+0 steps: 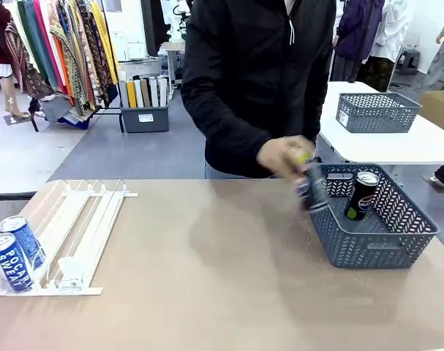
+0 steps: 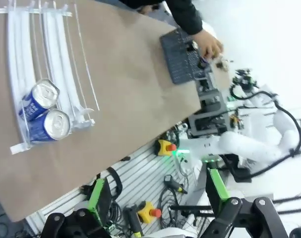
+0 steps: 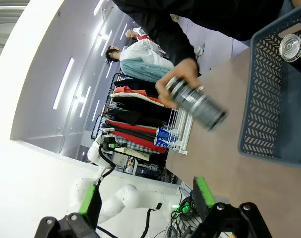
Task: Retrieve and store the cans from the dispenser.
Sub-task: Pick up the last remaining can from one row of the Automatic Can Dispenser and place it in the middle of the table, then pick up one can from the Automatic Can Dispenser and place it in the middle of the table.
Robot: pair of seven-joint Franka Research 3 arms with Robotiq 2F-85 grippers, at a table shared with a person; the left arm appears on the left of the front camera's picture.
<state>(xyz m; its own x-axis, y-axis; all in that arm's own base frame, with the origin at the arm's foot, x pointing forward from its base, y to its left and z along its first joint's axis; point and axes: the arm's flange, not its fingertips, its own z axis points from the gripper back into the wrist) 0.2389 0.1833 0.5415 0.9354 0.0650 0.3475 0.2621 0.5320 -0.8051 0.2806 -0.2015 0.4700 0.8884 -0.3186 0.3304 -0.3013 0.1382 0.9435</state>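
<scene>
**Progress:** about half done, by my judgement.

**Stored:** one Pepsi can (image 1: 362, 194) stands upright inside the grey basket (image 1: 368, 248) at the right of the table (image 1: 207, 292).

**In transit:** the person's hand (image 1: 284, 155) is clenched around a dark can (image 1: 311, 189). The can is tilted and sits at the basket's far-left corner, not yet inside. It is blurred and its label cannot be read. I judge it to be the second Pepsi.

**Outstanding:** two Pocari cans (image 1: 9, 262) stand at the near, low end of the dispenser (image 1: 83, 219) on the left of the table. They are one behind the other and touching, in the leftmost lane. Both are well apart from the basket.

**Robot:** the left gripper (image 2: 157, 198) has its jaws spread wide with nothing between them. It looks down on the dispenser from well above the table. The right gripper (image 3: 145, 203) also has its jaws apart and empty, and it faces the hand and basket from a distance. Neither gripper is touching a can.

**Left to do:** set the held can in the basket, then retrieve and store the two Pocari cans.
</scene>
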